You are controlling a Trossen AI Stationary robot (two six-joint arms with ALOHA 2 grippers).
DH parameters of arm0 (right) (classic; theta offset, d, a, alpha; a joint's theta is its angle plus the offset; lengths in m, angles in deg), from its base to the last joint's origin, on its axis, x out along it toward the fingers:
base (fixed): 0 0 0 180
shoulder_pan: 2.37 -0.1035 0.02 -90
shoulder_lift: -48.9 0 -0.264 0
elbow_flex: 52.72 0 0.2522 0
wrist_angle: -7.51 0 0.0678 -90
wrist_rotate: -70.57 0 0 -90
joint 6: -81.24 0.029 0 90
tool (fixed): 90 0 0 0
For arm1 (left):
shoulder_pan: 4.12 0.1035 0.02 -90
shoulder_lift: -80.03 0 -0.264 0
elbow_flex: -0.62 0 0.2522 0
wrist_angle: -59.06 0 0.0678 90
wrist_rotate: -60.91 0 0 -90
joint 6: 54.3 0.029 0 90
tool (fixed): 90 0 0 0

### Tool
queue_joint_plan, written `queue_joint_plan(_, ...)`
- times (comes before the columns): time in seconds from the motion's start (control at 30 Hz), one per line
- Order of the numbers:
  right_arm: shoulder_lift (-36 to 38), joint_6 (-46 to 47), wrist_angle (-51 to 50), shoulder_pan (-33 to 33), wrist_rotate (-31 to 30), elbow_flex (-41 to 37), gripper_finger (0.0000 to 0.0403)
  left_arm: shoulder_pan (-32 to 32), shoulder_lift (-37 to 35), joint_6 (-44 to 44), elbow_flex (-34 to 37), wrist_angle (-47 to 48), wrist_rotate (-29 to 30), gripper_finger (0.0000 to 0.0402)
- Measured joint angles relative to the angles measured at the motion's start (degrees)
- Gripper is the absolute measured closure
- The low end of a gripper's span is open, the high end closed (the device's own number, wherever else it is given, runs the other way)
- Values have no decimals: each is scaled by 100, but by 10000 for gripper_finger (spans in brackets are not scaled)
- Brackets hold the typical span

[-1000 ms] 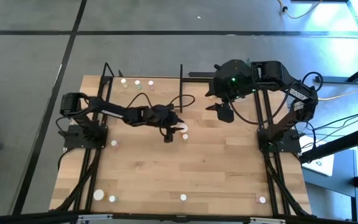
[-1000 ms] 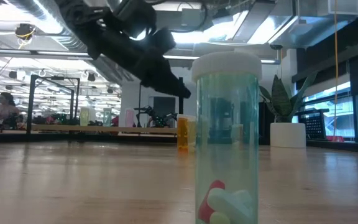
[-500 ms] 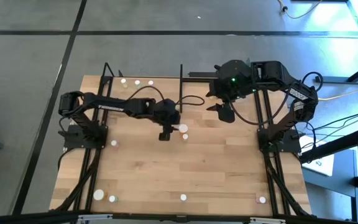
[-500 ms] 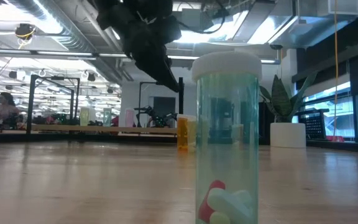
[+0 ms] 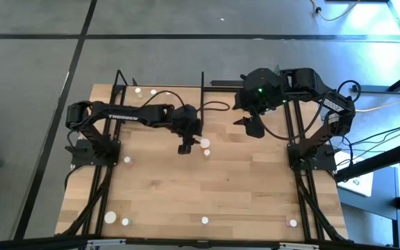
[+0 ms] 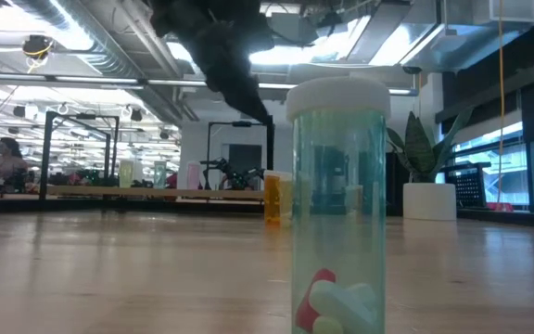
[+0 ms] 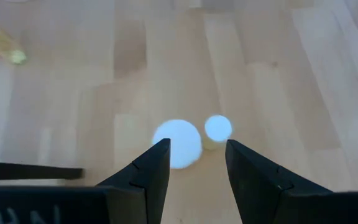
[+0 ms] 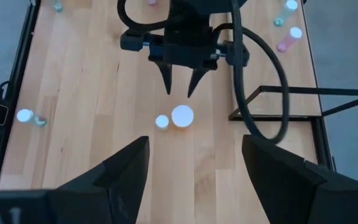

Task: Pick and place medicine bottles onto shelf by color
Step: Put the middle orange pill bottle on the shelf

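Grey floor (image 5: 33, 104) surrounds the wooden table (image 5: 242, 187); bright ceiling lights (image 6: 295, 51) and windows (image 6: 527, 158) beyond.

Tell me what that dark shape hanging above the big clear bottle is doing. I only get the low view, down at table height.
Observer: That is the left gripper. In the high view it hangs over mid-table, right beside two white-capped bottles.
Operator: Is it holding one?
Observer: No. The left wrist view shows its jaws apart and empty, with the bigger cap on the table, seen through the gap.
Operator: And the other arm?
Observer: The right gripper hangs open near the table's far edge, to the right of the shelf.
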Motion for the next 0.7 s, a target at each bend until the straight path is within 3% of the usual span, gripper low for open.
queue_joint_plan(0.37,0,-12,21,1,0,0,144,58,126,-292,-148,151,99,253)
queue_joint_plan(0.7,0,-20,116,0,2,-2,144,63,269,-277,-181,147,-194,244)
